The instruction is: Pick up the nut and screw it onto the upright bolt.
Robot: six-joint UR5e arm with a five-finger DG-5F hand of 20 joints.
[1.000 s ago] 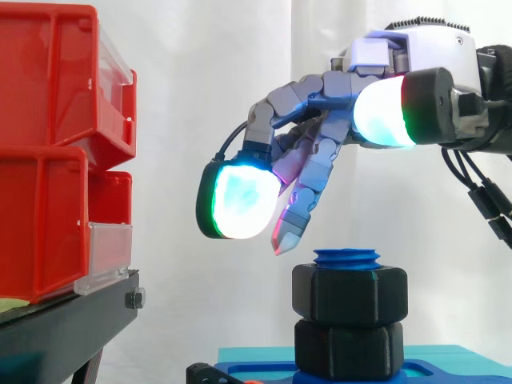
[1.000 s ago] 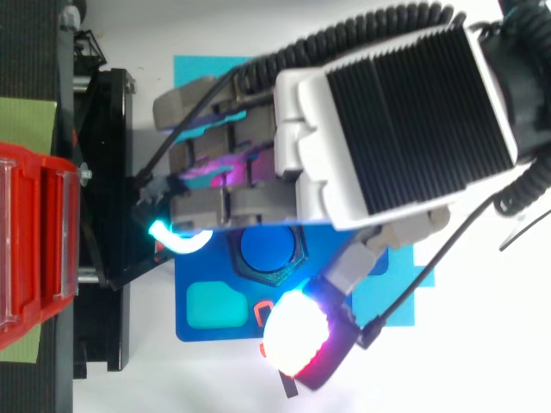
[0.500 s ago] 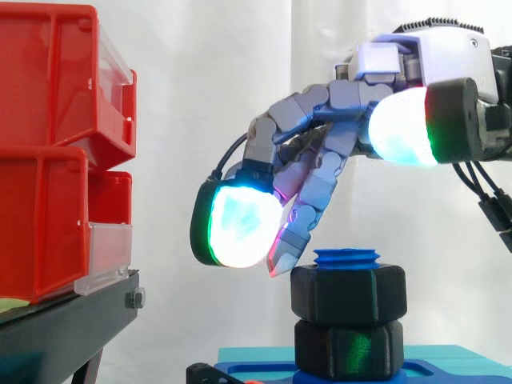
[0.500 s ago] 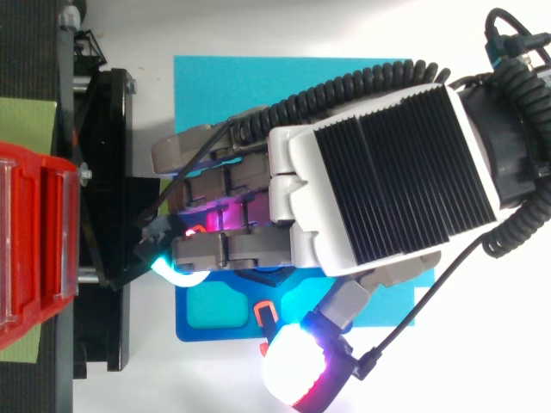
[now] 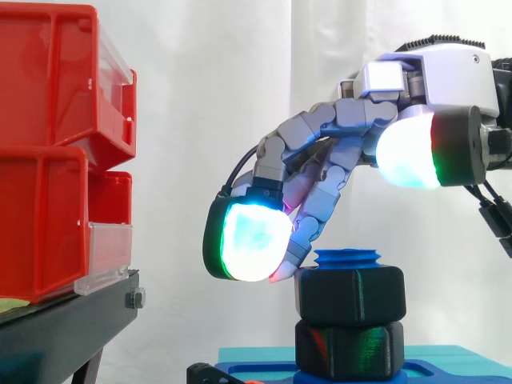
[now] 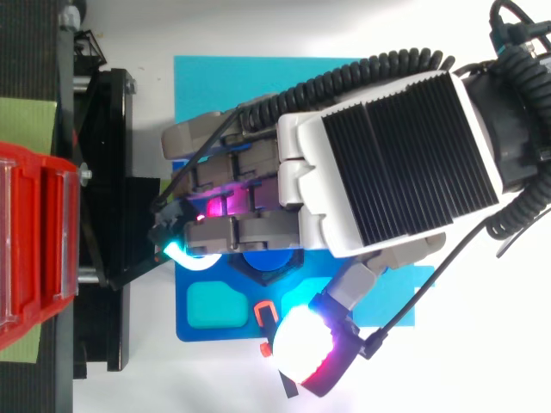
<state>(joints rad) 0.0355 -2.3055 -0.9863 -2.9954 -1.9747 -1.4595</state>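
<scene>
A black hex nut (image 5: 350,294) sits threaded on the upright blue bolt (image 5: 346,258), whose tip pokes out above it. Under it is a second black hex piece (image 5: 348,350) on the blue base plate (image 5: 256,372). My hand (image 5: 424,76) hovers over the bolt with its fingers arched downward. One fingertip (image 5: 290,260) touches the nut's upper left edge, and a cyan-green pad (image 5: 254,240) hangs just left of it. The thumb pad (image 5: 408,152) stays high on the right, clear of the nut. From above, my hand (image 6: 387,163) covers most of the bolt top (image 6: 265,261).
Stacked red bins (image 5: 56,152) stand on a black stand (image 5: 64,328) to the left, close to the fingertips. The blue plate (image 6: 215,327) lies on a cyan mat (image 6: 215,86) over a white surface.
My hand has come down and shifted a little to the right. The fingers, which hung above the nut, now reach its upper left edge. The nut and bolt stay in place.
</scene>
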